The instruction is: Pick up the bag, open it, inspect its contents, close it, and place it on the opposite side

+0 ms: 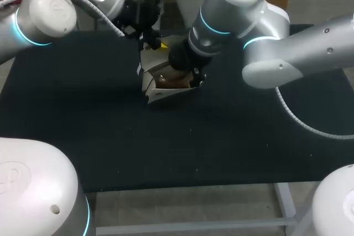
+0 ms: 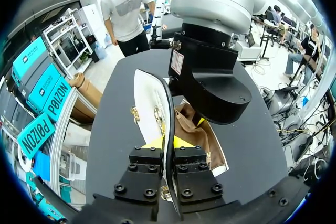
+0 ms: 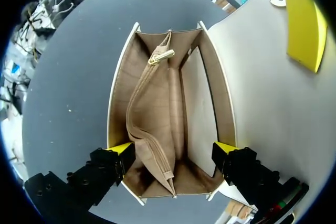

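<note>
While the white handbag [image 1: 161, 93] stands near the middle of the black surface [image 1: 77, 114], both arms meet over it. The left arm enters from the far left corner, and the right arm comes in from the right side.

Left end effector [image 2: 167, 142]: clenched on the bag's white flap [image 2: 149, 98]. The flap stands upright on edge between the two fingers, one yellow tip on each face. A gold chain [image 2: 136, 114] lies against the flap's outer face. In the head view this end effector [image 1: 148, 40] sits at the far side of the bag.

Right end effector [image 3: 173, 148]: released, fingers spread wide, pointing down at a tilt over the bag's open mouth. One yellow tip sits at the rim of each long wall; contact with the walls cannot be confirmed. In the head view it [image 1: 185, 75] covers part of the opening.

Bag interior [image 3: 197, 108]: tan lining, with a zippered centre divider [image 3: 152, 124]. The gold zipper pull [image 3: 160, 56] lies at the far end.
</note>
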`<action>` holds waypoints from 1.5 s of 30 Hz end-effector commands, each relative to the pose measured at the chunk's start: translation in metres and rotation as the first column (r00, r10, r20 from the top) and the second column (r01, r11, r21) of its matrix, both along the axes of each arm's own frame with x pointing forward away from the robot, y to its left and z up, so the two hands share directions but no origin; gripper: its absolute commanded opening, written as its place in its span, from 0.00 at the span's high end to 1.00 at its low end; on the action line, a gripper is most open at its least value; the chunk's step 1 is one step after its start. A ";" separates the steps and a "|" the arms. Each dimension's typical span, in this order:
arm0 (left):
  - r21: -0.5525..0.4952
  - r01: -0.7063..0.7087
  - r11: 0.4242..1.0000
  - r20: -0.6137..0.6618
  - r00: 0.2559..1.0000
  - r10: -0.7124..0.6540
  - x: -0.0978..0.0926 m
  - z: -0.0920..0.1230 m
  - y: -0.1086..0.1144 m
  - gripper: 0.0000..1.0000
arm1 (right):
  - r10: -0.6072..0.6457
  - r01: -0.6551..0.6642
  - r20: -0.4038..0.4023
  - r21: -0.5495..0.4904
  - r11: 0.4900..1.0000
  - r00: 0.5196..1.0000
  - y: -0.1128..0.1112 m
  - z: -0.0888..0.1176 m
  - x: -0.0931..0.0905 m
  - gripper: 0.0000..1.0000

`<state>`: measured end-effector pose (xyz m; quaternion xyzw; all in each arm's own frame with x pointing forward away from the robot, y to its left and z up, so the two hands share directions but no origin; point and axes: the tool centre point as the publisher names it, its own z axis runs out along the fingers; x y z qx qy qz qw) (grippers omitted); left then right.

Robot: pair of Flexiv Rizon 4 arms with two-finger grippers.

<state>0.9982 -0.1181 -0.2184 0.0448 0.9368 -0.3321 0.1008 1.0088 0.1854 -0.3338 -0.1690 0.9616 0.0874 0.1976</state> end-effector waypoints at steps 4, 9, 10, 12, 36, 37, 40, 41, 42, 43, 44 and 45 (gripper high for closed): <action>0.001 0.005 1.000 -0.002 1.000 -0.005 -0.003 -0.002 -0.005 1.00 | -0.001 0.001 -0.004 -0.009 1.000 1.000 0.007 -0.008 0.010 0.00; 0.002 0.006 1.000 -0.001 1.000 -0.006 -0.003 -0.002 -0.006 1.00 | -0.001 0.001 -0.003 -0.009 1.000 1.000 0.008 -0.008 0.010 0.00; 0.002 0.006 1.000 -0.002 1.000 -0.006 -0.003 -0.002 -0.006 1.00 | -0.001 0.000 -0.003 -0.009 1.000 1.000 0.008 -0.008 0.010 0.00; 0.003 0.007 1.000 -0.002 1.000 -0.007 -0.003 -0.002 -0.006 1.00 | -0.001 0.001 -0.003 -0.009 1.000 1.000 0.008 -0.008 0.010 0.01; 0.031 0.015 0.999 -0.003 1.000 -0.015 -0.003 -0.007 -0.010 1.00 | -0.042 0.039 0.188 0.021 0.999 0.981 -0.001 0.049 -0.009 0.67; 0.033 0.015 0.999 -0.004 1.000 -0.015 -0.003 -0.007 -0.010 1.00 | -0.043 0.040 0.199 0.022 0.999 0.979 -0.002 0.052 -0.010 0.67; 0.038 0.014 0.999 -0.005 1.000 -0.014 -0.002 -0.009 -0.011 1.00 | -0.045 0.040 0.226 0.027 0.999 0.973 -0.004 0.062 -0.014 0.64; 0.039 0.014 0.999 -0.005 1.000 -0.013 -0.002 -0.009 -0.011 1.00 | -0.048 0.043 0.233 0.026 0.999 0.971 -0.005 0.065 -0.015 0.64; 0.040 0.013 0.999 -0.006 1.000 -0.013 -0.002 -0.009 -0.011 1.00 | -0.048 0.043 0.239 0.027 0.999 0.970 -0.005 0.067 -0.016 0.64; 0.040 0.013 0.999 -0.007 1.000 -0.013 -0.002 -0.009 -0.011 1.00 | -0.049 0.043 0.246 0.028 0.999 0.968 -0.006 0.069 -0.016 0.64; 0.041 0.012 0.999 -0.007 1.000 -0.012 -0.002 -0.009 -0.011 1.00 | -0.051 0.045 0.251 0.028 0.999 0.967 -0.007 0.071 -0.017 0.64; 0.040 0.012 0.999 -0.007 1.000 -0.012 -0.002 -0.009 -0.011 1.00 | -0.052 0.046 0.255 0.029 0.998 0.966 -0.008 0.072 -0.017 0.65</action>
